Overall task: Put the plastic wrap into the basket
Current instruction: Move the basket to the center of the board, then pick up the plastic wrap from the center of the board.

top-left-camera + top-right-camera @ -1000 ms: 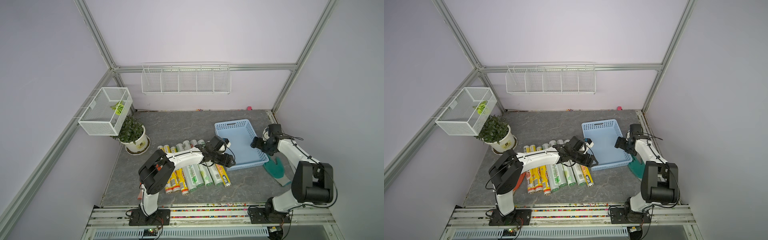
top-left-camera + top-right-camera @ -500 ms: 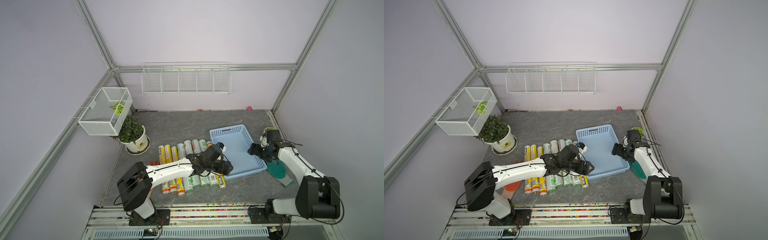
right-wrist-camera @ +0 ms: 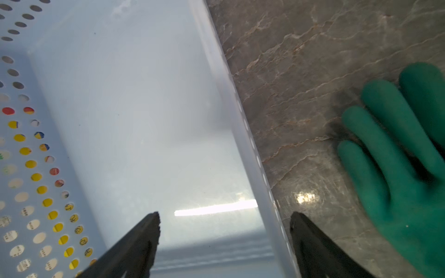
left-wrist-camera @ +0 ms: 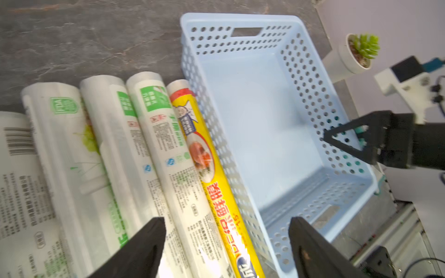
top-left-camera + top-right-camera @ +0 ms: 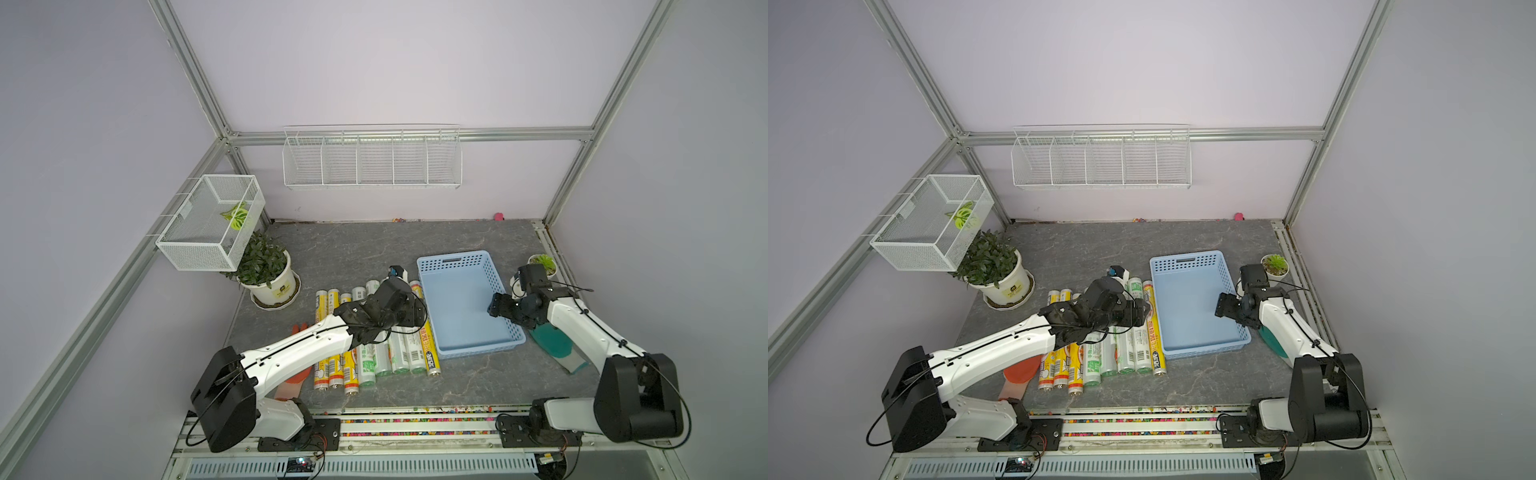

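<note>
Grey marbled tabletop [image 5: 374, 249], lilac walls. Your left gripper [image 4: 226, 250] hangs spread and empty over the plastic wrap [image 4: 149, 149], which lies in a row on the table; none is in the basket [image 4: 310, 79]. Between the fingers lie the yellow roll [image 4: 212, 173] and a whitish neighbour. Centre on the yellow roll alone, pinch it at mid-length and lift it level. These slim cylinders in glossy film will likely slip and roll. Your right gripper [image 3: 224, 243], fingers apart, straddles the thin perforated wall without clamping it; a green glove [image 3: 397, 149] lies beyond its outer finger.
</note>
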`<state>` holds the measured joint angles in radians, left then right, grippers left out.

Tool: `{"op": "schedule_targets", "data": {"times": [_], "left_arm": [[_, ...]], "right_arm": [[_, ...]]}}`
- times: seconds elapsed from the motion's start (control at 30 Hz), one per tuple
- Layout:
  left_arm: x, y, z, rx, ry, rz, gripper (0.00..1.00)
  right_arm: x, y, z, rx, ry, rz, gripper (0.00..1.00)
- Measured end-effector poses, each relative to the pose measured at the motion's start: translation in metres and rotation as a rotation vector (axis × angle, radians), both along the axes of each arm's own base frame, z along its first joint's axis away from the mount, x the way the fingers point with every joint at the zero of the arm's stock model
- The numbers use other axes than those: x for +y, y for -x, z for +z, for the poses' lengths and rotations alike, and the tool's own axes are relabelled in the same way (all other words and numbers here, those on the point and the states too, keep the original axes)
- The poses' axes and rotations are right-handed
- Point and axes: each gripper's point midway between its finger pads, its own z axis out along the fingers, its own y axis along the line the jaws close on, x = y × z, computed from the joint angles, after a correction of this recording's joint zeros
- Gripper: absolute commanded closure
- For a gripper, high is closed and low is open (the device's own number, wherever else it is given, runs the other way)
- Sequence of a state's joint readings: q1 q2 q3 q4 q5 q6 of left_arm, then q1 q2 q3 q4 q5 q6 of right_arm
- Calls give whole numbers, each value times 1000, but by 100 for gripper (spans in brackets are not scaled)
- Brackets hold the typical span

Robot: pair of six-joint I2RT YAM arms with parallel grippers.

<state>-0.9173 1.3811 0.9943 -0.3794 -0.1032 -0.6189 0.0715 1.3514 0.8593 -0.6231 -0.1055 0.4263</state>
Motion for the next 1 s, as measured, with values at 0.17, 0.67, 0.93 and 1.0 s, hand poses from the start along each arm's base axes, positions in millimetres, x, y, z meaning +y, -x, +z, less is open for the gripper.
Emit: {"op": "schedule_targets", "data": {"times": [0.17, 0.67, 0.93, 1.0], "left_arm": [[4, -3, -20, 49, -44, 6, 42], [-34, -12, -70, 294, -46, 55, 66], [-43, -10, -96, 377, -55, 75, 64], [-45, -12, -98, 383, -53, 77, 63]], "right_arm": [[-16, 3, 12, -23, 84, -41, 9], [76, 0, 74, -216, -39, 278, 10], [111, 1, 49, -152, -48, 383, 10], [116, -2, 47, -154, -66, 387, 10]]}}
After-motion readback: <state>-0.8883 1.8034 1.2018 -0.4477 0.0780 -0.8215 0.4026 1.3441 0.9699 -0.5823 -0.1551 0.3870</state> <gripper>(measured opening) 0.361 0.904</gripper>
